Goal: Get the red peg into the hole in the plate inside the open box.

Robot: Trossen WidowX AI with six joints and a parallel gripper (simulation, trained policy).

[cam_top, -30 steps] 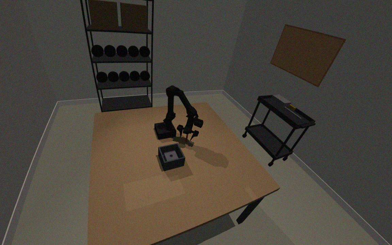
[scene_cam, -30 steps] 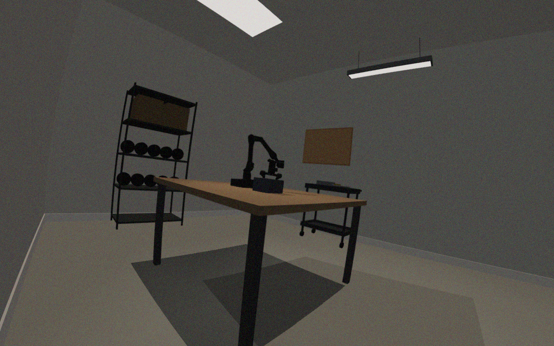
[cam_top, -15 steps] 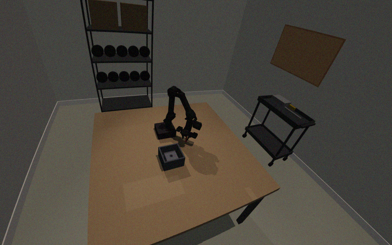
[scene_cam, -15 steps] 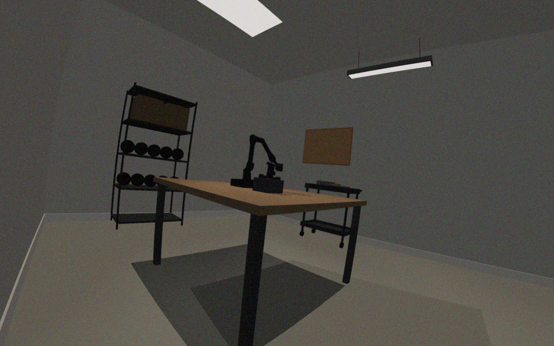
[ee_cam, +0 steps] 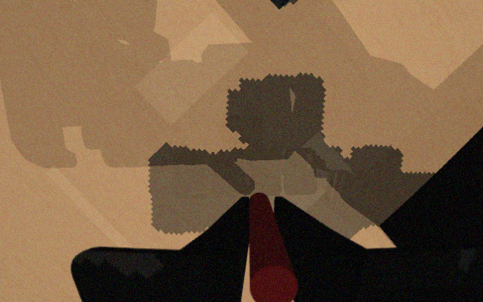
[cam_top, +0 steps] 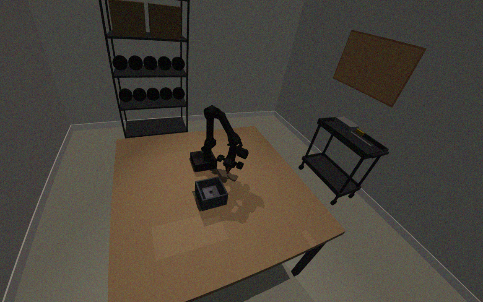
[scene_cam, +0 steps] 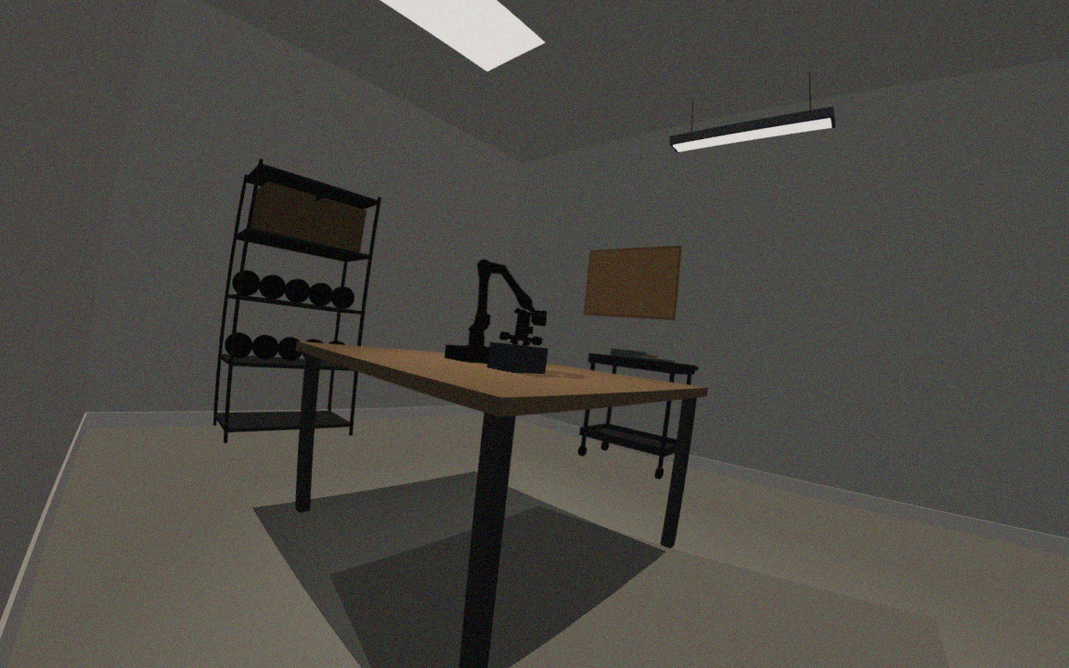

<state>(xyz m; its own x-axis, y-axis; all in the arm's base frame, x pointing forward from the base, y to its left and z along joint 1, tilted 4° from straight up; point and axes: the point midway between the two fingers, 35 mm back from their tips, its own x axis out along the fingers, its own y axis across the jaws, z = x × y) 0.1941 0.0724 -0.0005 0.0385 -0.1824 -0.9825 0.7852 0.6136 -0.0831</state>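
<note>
The red peg is roughly upright between the fingers of my gripper. The fingers are closed in on both its sides, and its top end faces the wrist camera. Its lower end is at or close to the table; I cannot tell whether it touches. The dark open box stands on the table in front of the gripper in the top view. The pale plate with its hole shows at the box bottom. In the exterior view the box hides the fingertips and peg.
The wooden table carries the arm base behind the box. Shadows of the arm fall around the peg and right of the box. A shelf rack and a wheeled cart stand off the table.
</note>
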